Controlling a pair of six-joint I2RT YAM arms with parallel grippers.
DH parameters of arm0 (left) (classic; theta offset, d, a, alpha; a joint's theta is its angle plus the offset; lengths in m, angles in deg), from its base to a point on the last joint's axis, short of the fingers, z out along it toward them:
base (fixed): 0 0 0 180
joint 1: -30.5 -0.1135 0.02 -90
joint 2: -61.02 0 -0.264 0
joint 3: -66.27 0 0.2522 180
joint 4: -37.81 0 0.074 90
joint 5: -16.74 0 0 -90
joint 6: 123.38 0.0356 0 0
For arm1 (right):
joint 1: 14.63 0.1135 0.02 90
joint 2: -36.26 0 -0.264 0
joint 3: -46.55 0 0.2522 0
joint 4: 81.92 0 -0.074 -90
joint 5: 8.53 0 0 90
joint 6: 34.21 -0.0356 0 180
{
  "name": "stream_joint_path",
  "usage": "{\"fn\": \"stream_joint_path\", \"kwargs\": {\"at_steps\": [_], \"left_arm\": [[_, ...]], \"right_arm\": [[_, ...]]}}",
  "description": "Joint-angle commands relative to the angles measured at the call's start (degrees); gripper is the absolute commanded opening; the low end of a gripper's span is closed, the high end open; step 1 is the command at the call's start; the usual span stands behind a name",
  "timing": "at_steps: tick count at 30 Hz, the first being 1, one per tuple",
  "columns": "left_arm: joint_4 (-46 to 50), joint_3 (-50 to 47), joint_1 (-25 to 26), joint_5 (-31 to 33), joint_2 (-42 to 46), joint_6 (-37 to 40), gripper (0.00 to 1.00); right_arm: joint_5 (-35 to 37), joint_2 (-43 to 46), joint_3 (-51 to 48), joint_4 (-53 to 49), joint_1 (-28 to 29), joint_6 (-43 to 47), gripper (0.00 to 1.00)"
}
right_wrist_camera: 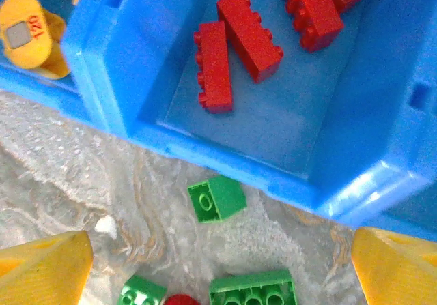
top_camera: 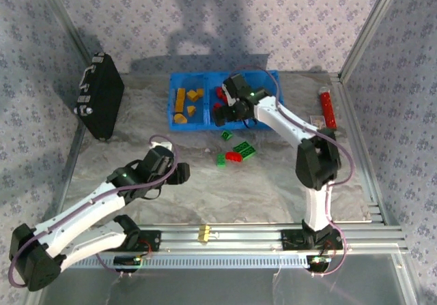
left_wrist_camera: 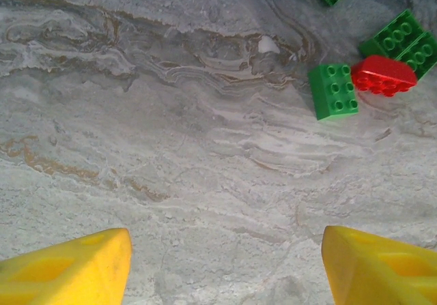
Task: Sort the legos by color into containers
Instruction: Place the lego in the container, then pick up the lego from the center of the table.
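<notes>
Right gripper [right_wrist_camera: 218,267] hung wide open, empty, over tray [right_wrist_camera: 225,165] edge. Left gripper [left_wrist_camera: 225,267] open, empty, above table [left_wrist_camera: 171,148]. Yellow legos [top_camera: 184,104] and red legos [right_wrist_camera: 249,35] binned. Unsorted: green legos [top_camera: 244,149], one stray red [top_camera: 233,157], beside tray.

Light: bright, diffuse, from overhead; a broad soft shadow lies on the back wall [top_camera: 205,18] beyond the right gripper [top_camera: 220,117], with fainter ones on the marble table [top_camera: 225,189] beneath it. Focus: overhead view slightly soft; wrist views sharp ahead of the hand, the yellow fingertips [left_wrist_camera: 68,271] at the near corners blurred. Glare: mild sheen on the blue tray [right_wrist_camera: 116,100] just ahead of the right gripper; colours saturated.
</notes>
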Motion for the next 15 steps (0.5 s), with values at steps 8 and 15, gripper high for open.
{"fn": "stream_joint_path", "kwargs": {"at_steps": [8,15], "left_arm": [[-6.3,2.9,2.6,-3.3,-8.7,1.9,0.74],[-9.2,7.4,6.1,-3.9,-17.4,1.9,0.74]], "right_arm": [[0.6,17.8,-21.5,7.8,-1.0,-2.3,0.97],[-0.7,24.7,-32.5,10.9,-1.2,-2.0,0.85]]}}
